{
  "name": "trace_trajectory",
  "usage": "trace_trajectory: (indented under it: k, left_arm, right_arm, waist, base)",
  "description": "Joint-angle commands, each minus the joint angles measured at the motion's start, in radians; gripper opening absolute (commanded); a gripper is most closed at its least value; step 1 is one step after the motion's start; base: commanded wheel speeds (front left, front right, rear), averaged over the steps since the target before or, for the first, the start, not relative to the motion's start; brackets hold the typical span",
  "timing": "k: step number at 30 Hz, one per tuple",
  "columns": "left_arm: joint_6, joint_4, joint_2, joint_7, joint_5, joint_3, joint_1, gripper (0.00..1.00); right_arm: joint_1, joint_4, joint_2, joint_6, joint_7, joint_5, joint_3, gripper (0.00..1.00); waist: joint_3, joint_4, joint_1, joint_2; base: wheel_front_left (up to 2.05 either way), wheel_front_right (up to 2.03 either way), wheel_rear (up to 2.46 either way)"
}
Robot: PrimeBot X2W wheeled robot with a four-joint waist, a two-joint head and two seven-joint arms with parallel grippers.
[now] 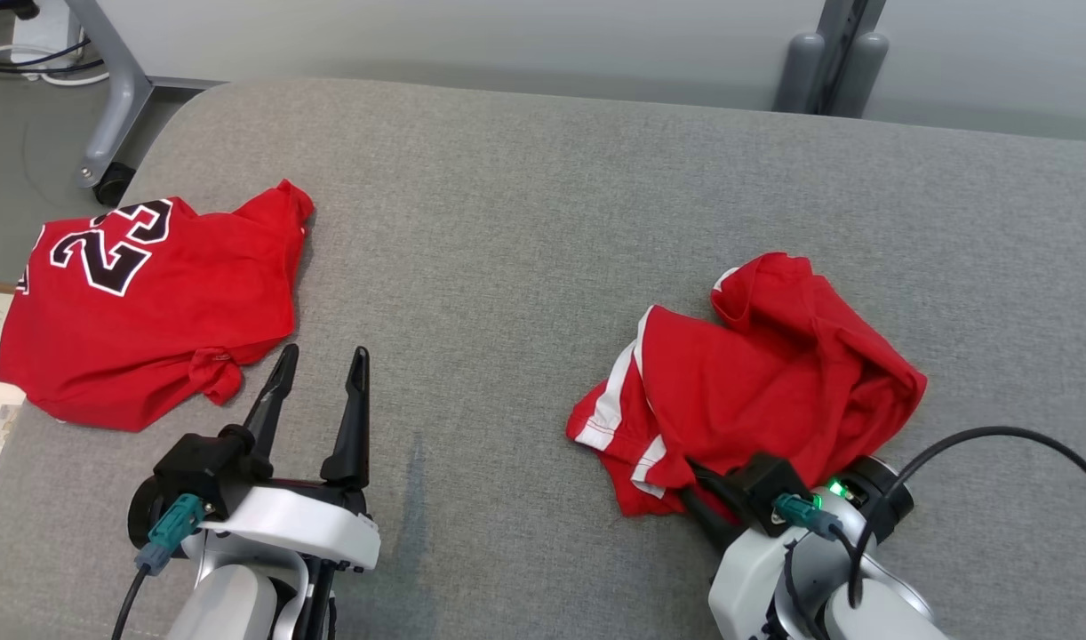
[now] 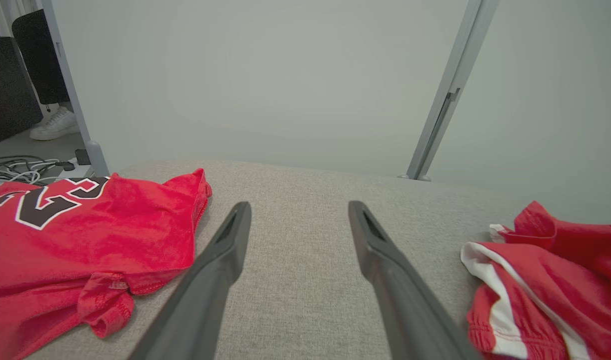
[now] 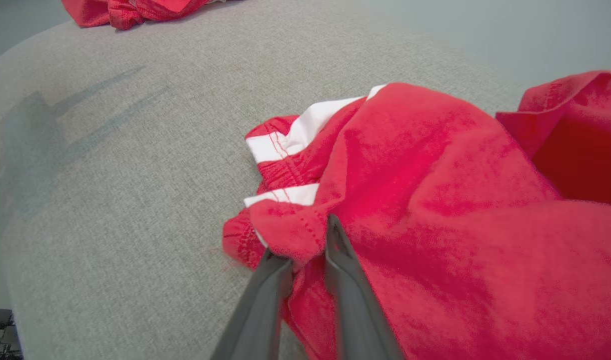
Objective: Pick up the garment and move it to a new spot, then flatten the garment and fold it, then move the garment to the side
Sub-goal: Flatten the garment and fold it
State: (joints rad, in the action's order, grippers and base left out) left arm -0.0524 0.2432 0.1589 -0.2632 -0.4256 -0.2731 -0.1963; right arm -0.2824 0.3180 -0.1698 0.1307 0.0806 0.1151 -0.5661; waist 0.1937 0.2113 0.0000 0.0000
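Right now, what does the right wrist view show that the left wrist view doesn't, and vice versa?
Right wrist's own: the right gripper pinching a hem fold of the red shorts, plus a forked shadow on the grey surface.
Left wrist's own: the left gripper open above bare fabric, the jersey's black number, a white shoe and cables on the floor.
Shared: red shorts, jersey, grey surface.

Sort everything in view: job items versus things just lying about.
Job: red striped shorts, a fold pinched by the right gripper; left gripper, open.
Lying about: red number 23 jersey; floor cables; white shoe.
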Motion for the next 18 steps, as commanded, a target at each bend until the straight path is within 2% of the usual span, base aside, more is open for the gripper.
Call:
trace_trajectory:
  k: [1, 6, 13, 18]
  left_arm:
    - [0.006, 0.001, 0.002, -0.002, 0.008, 0.009, -0.015, 1.00]
    - [0.015, 0.003, -0.004, -0.002, 0.025, 0.029, 0.000, 1.00]
    - [0.024, 0.002, -0.003, -0.002, 0.045, 0.048, 0.013, 1.00]
    - [0.030, 0.005, -0.002, -0.002, 0.049, 0.052, 0.007, 1.00]
  right_arm:
    - [-0.006, 0.001, 0.001, 0.000, -0.012, 0.002, 0.008, 0.00]
    - [0.012, -0.037, 0.018, 0.000, -0.035, 0.016, 0.073, 0.00]
    - [0.079, -0.165, 0.046, 0.000, -0.064, 0.013, 0.306, 0.00]
    - [0.128, -0.200, 0.066, 0.000, -0.056, -0.010, 0.492, 0.00]
  waist:
    - [-0.002, -0.003, 0.0000, 0.0000]
    - [-0.013, -0.031, 0.0000, 0.0000]
    - [-0.021, -0.103, 0.0000, 0.0000]
    - [-0.021, -0.137, 0.0000, 0.0000]
  base:
    - [0.00, 0.00, 0.00]
    - [0.00, 0.00, 0.00]
    - [0.00, 0.00, 0.00]
    - [0.00, 0.00, 0.00]
